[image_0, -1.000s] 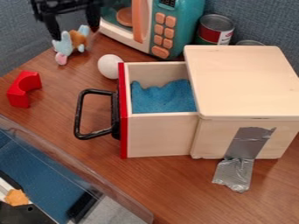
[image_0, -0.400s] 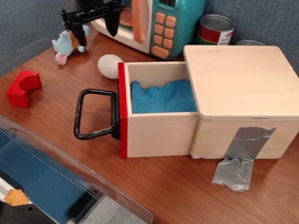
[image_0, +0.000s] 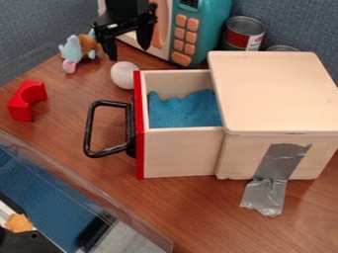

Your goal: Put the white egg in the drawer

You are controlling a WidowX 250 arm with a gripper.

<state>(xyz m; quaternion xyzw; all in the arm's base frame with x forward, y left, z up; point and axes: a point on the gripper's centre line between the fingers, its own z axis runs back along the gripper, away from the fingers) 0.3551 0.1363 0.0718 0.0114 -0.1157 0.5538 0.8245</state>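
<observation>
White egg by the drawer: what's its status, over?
Tool open, empty. White egg on table, ungripped. Drawer open; red front stands between egg and inside.

You look from one fixed camera set above the tabletop [image_0: 188, 212], facing down at a slant, close enough that the wooden box [image_0: 274, 91] looms large at three o'clock and you see into its open drawer [image_0: 178, 153]. The clear-walled bin [image_0: 82, 179] sits nearest you at seven o'clock; the toy microwave [image_0: 214, 24] stands farther off at twelve.
</observation>
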